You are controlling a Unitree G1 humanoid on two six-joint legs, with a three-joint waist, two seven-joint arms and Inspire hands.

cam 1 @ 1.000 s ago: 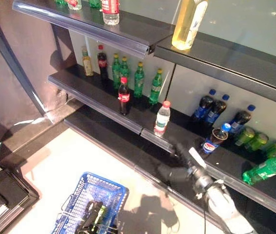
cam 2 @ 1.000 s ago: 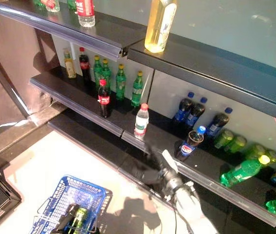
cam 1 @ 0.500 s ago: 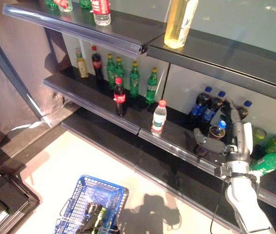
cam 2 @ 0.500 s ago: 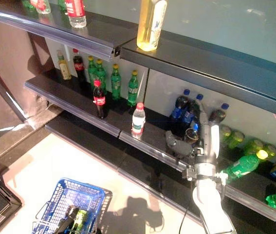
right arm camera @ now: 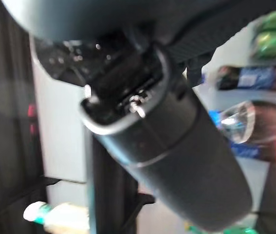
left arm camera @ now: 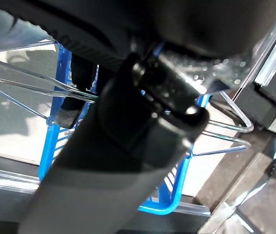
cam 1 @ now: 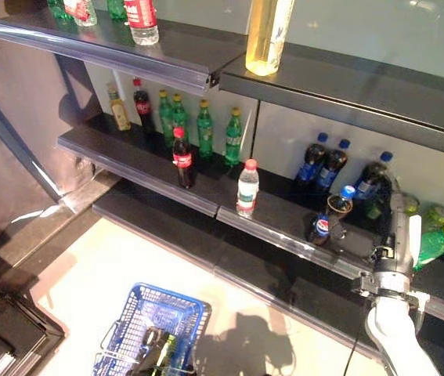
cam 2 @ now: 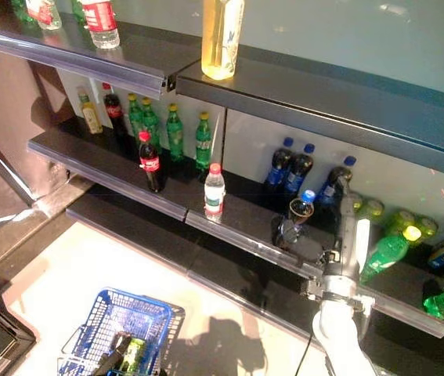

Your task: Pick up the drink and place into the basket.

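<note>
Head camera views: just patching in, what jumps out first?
The right hand is up at the middle shelf, beside a blue-capped cola bottle. A tall yellow bottle stands on the top shelf, and the blue basket sits on the floor below with the left hand at its handles.

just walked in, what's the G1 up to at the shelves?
It is picking drinks into the blue basket, which the left hand holds by its wire handle; at least one bottle already lies inside. The right hand is stretched onto the middle shelf beside a blue-capped cola bottle near the shelf's front edge. It doesn't have a grip on it yet.
</note>
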